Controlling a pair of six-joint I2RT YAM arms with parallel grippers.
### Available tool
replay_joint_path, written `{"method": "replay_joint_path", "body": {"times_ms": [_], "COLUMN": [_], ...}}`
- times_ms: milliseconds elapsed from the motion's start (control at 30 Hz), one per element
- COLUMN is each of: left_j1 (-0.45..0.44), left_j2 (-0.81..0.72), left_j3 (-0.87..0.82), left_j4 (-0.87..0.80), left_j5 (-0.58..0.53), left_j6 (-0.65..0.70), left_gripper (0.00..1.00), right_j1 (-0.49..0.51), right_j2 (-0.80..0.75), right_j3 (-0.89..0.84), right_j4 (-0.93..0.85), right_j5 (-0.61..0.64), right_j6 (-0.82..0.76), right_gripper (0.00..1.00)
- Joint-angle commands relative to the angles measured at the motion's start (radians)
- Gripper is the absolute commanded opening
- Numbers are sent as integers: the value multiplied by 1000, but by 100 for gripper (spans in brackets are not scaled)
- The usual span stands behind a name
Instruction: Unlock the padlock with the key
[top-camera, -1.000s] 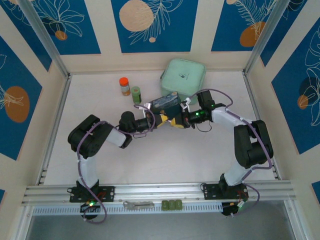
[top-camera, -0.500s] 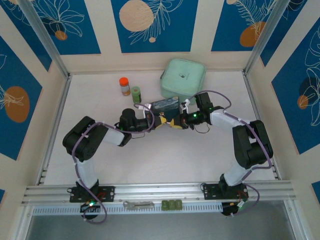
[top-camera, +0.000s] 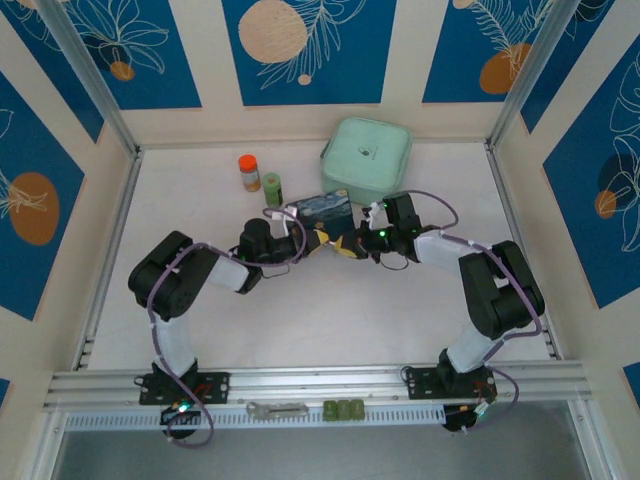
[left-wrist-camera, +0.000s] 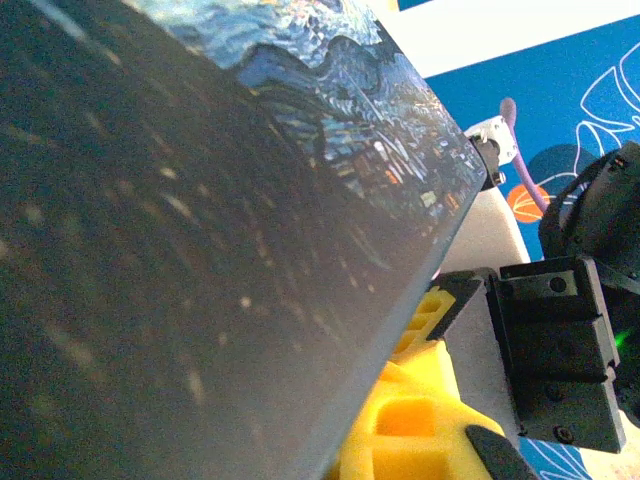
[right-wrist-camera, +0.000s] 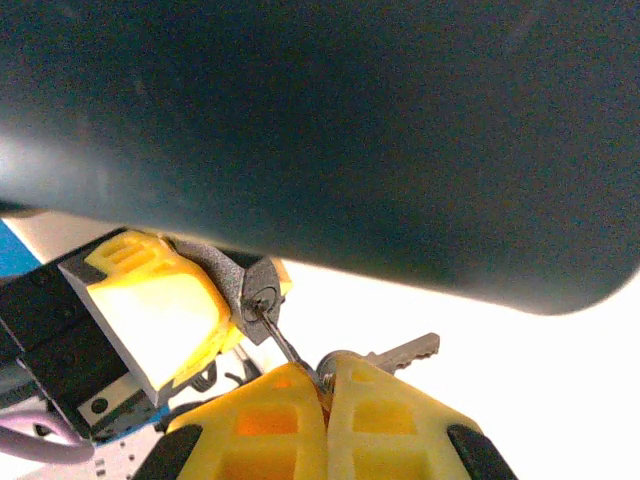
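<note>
Gripping the padlock (right-wrist-camera: 252, 292) with left jaws, I am holding the key (right-wrist-camera: 285, 345) in its keyhole with right jaws.

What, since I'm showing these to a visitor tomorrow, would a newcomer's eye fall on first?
The yellow-fingered grippers meet mid-table: the left gripper holds the tiny dark grey metal padlock, and the right gripper pinches the thin silvery metal key, its tip at the keyhole. Just beyond them is the blue starry-night painted tin, with a mint-green square box at the back.

Both arms reach inward; left gripper (top-camera: 320, 241) and right gripper (top-camera: 352, 246), jaws closed, meet just before the tin (top-camera: 322, 207).
</note>
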Motion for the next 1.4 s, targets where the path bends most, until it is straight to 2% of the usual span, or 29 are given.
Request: {"method": "replay_joint_path", "body": {"times_ms": [0,267,433,600,833,933,1033,1233,1367], "left_j1": [-113,-118,-121,-122,-136,-140,-126,-98,-75], "left_j2": [5,9,19,38,63,60,40,-62,-85], "left_j3": [20,28,36,43,91,91,68,61,64], "left_j4": [124,130,156,213,264,236,194,-104,-169], "left_j5": [242,256,279,306,336,337,310,261,251], "left_j6": [8,2,-20,-65,-116,-98,-68,120,135], "left_gripper": [0,0,0,0,0,0,0,0,0], "right_j1": [66,79,113,104,121,126,115,61,37], "right_j2": [-15,38,45,46,118,136,125,82,57], "right_j3": [23,39,121,144,188,198,194,101,51], "right_j4": [263,335,192,168,220,262,225,263,290], "right_j5": [45,23,55,40,-14,-41,-33,-60,-89], "right_j6": [98,116,-98,-184,-128,-97,-104,-78,-117], "right_gripper": [0,0,0,0,0,0,0,0,0]}}
